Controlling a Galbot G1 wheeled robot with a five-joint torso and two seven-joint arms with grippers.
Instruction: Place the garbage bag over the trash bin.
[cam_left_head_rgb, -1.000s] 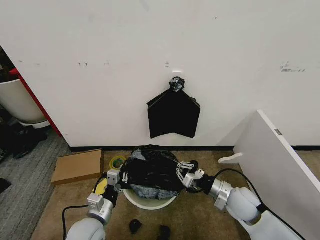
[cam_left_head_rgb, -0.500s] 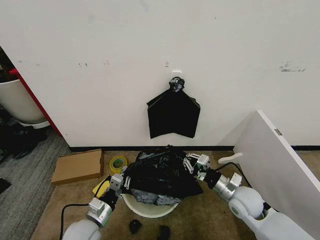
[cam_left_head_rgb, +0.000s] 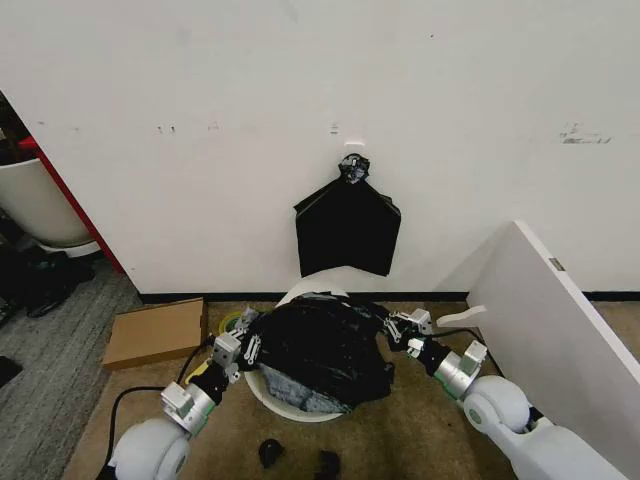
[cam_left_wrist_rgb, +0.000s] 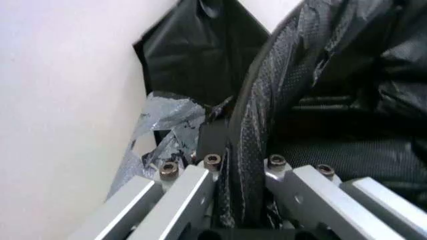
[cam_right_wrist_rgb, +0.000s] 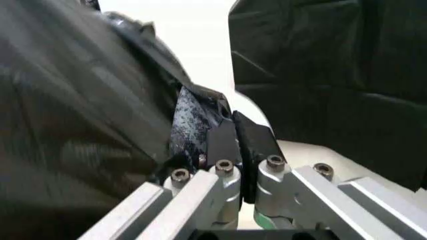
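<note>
**Black bag held over white bin, both grippers engaged**

- Garbage bag (cam_left_head_rgb: 318, 350): large, glossy, crinkled black plastic, lower centre of the head view. It lies bunched across the top of the trash bin, spread between the two grippers, with a loose lobe hanging toward the lower right.
- Trash bin (cam_left_head_rgb: 290, 404): round and white. Its rim shows below the bag at lower centre, and a further arc shows behind the bag toward the wall.
- Left gripper (cam_left_head_rgb: 243, 347): at the bag's left edge, lower left of centre. In the left wrist view its jaws are closed tight on a fold of the bag (cam_left_wrist_rgb: 257, 130).
- Right gripper (cam_left_head_rgb: 400, 325): at the bag's upper right edge. In the right wrist view its fingers (cam_right_wrist_rgb: 223, 145) are pressed together, pinching black plastic (cam_right_wrist_rgb: 73, 120).
- Folded black bundle (cam_left_head_rgb: 346, 226): hangs on the wall above the bin, knotted at top.
- Cardboard box (cam_left_head_rgb: 156, 331): flat on the floor, lower left.
- White board (cam_left_head_rgb: 555, 320): leaning at right.
</note>
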